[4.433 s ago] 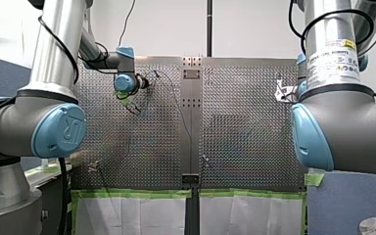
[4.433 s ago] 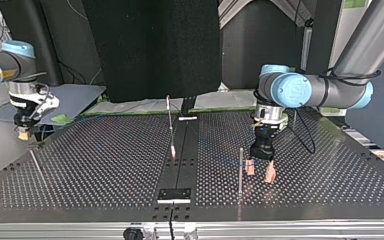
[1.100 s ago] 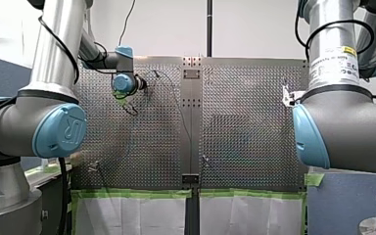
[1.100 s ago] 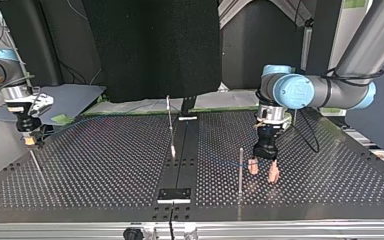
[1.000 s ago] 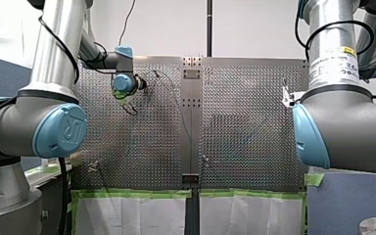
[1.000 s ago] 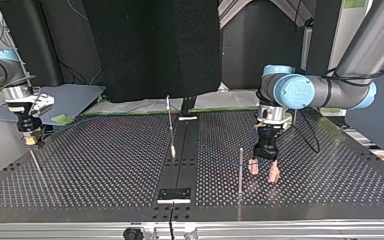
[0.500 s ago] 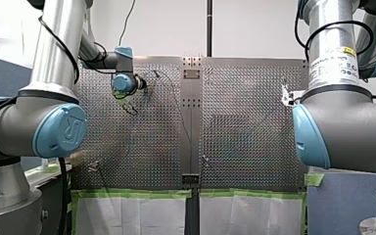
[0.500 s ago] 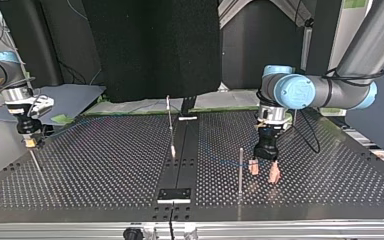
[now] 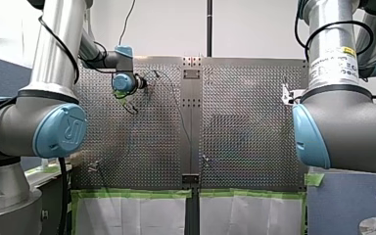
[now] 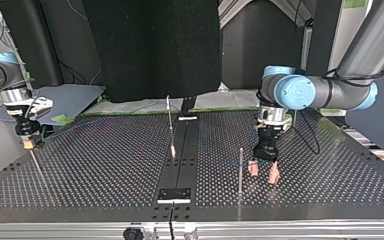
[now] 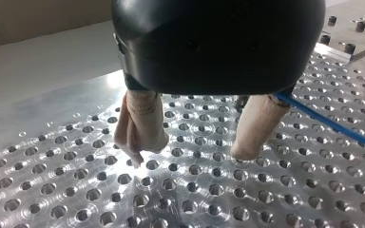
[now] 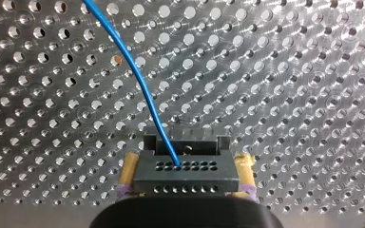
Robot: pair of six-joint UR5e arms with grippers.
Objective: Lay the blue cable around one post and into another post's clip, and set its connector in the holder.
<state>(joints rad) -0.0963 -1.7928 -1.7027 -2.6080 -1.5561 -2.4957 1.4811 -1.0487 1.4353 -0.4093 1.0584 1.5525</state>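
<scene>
My right gripper (image 12: 186,179) is shut on the black connector (image 12: 185,166), its yellow pads pressing the connector's two sides. The blue cable (image 12: 138,80) leaves the connector and runs off over the perforated table. In the top view that gripper (image 10: 28,143) hangs low at the table's left edge, beside a thin slanted post (image 10: 36,164). My left gripper (image 10: 263,173) stands open just above the table, right of an upright post (image 10: 240,170). Nothing sits between its beige-padded fingers (image 11: 145,128). The cable (image 11: 332,124) passes beside one of those fingers.
A slim post (image 10: 169,122) with a pale tip stands near the table's middle, on the dark centre strip. A small black plate (image 10: 175,194) lies on that strip near the top view's front edge. Green tape (image 9: 132,194) lines the table's edge in the front view.
In the top view my right gripper, still holding the connector, has come down and edged slightly right at the table's left side. My left gripper has shifted slightly right and stays open.
</scene>
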